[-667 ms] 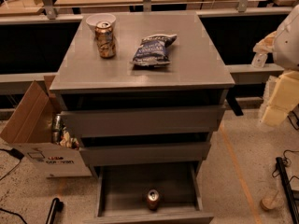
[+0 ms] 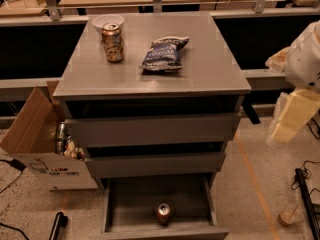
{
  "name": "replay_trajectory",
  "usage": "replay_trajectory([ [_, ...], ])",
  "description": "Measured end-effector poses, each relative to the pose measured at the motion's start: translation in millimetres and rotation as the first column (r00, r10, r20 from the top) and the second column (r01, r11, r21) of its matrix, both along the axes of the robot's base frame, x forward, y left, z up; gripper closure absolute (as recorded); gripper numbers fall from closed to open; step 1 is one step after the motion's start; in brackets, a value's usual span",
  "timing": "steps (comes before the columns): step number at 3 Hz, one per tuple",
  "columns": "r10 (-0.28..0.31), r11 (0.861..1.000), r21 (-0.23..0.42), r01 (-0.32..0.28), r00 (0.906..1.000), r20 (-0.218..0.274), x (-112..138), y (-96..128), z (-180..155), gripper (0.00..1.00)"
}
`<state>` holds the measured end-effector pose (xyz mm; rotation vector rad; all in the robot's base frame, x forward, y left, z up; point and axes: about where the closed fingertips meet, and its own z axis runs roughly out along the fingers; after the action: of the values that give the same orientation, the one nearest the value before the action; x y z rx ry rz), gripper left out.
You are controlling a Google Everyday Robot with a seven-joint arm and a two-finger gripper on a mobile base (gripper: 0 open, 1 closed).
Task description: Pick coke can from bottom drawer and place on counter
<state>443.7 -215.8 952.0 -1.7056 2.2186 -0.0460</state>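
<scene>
One gripper point(image 2: 292, 116) hangs at the right edge, beside the cabinet and off the counter point(image 2: 210, 69); grip state: cannot tell. Grey counter holds gold-brown can point(image 2: 113, 43), white bowl point(image 2: 107, 21) behind it, chip bag point(image 2: 163, 53). Coke can point(image 2: 163, 213) upright in open bottom drawer point(image 2: 112, 204), near front. Cardboard box point(image 2: 30, 129) left, on speckled floor point(image 2: 260, 184).

Smooth grey square counter point(image 2: 210, 74), three items carried.
On it are laid a round white bowl point(image 2: 107, 21), gold-brown patterned can point(image 2: 113, 43) and blue crinkled snack bag point(image 2: 162, 54); the gripper point(image 2: 290, 121) is held off its right side.
</scene>
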Motion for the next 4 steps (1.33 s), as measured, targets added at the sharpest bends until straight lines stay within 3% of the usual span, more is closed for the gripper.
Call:
replay_trajectory([
  [1, 0.055, 0.986, 0.159, -0.049, 0.9979, -0.034, -10, 15, -78, 0.0],
  [2, 0.043, 0.975, 0.221, -0.036, 0.9987, -0.026, -21, 16, -104, 0.0],
  [3, 0.041, 0.975, 0.222, -0.031, 0.9984, -0.039, -17, 18, -109, 0.0],
  [4, 0.032, 0.963, 0.269, -0.02, 0.9987, -0.039, -7, 24, -139, 0.0],
])
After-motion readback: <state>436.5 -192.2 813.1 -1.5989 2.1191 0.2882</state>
